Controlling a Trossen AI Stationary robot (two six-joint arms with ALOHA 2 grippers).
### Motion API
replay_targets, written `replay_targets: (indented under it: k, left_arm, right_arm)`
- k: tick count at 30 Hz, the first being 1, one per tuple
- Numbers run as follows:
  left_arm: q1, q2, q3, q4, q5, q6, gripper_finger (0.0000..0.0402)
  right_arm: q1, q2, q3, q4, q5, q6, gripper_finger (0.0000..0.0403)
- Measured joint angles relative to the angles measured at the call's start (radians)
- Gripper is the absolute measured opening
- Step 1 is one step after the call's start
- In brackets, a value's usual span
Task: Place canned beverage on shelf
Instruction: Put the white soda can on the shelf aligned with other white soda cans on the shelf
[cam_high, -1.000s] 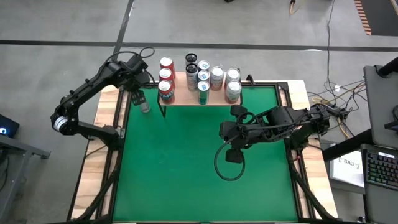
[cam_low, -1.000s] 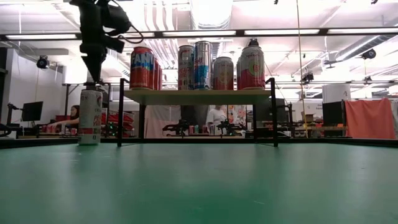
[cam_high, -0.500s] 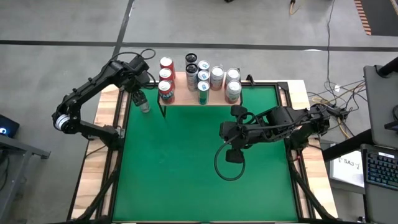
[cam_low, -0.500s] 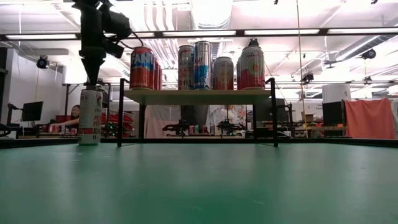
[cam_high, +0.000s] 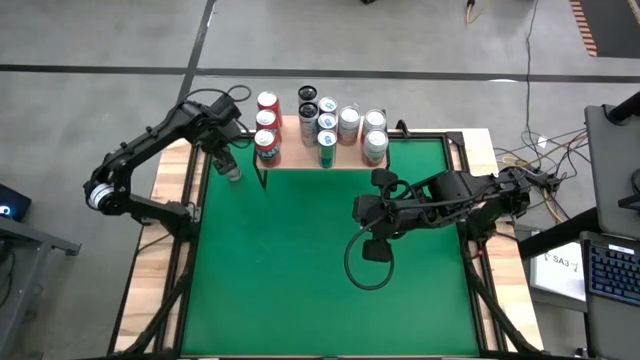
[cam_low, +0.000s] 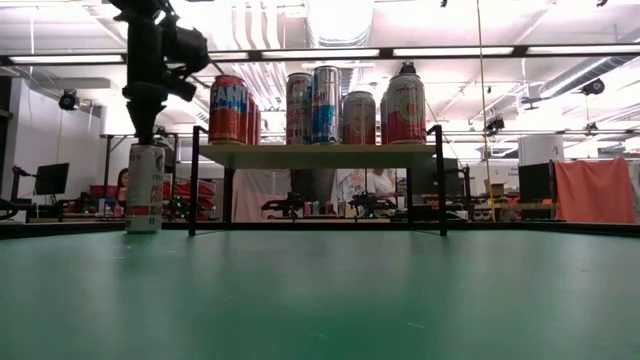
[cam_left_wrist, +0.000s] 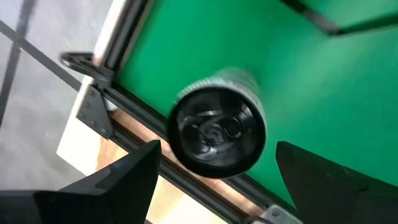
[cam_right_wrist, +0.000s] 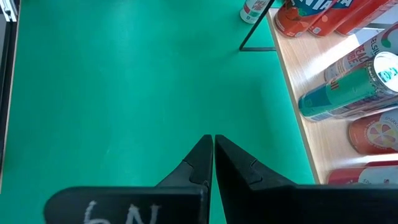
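— Green worktop (cam_high: 300, 260): where's the can (cam_low: 145, 188)?
— Upright by the shelf (cam_low: 318, 154)'s left leg; left end effector (cam_left_wrist: 214, 180) spread wide above it, holding nothing; lower squarely, then close.

A green table (cam_high: 300, 250) fills the frame's centre. A keyboard (cam_high: 612, 268) lies at the right edge. Cables (cam_high: 530, 155) trail upper right.

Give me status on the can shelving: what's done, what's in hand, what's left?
Done: several cans already stand on the shelf.
In hand: nothing is gripped. The left gripper hangs open directly above the lone can, which stands upright on the green table beside the shelf.
Left: grasp that can and set it up on the shelf.
The right gripper is shut and waits over mid-table.
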Motion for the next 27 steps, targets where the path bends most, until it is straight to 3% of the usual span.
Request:
replay_targets:
  k: [14,22,27]
  left_arm:
    - [0.0,0.0,-0.097,0.13,0.0,0.02,0.03]
    - [0.0,-0.005,-0.111,0.122,-0.001,0.02,0.0246]
    - [0.0,-0.008,-0.113,0.118,-0.003,0.006,0.0246]
  right_arm:
    - [0.0,0.0,0.0,0.001,0.0,0.013,0.0009]
    - [0.0,0.0,0.0,0.003,0.0,0.013,0.0009]
    - [0.0,0.0,0.0,0.006,0.0,0.013,0.0009]
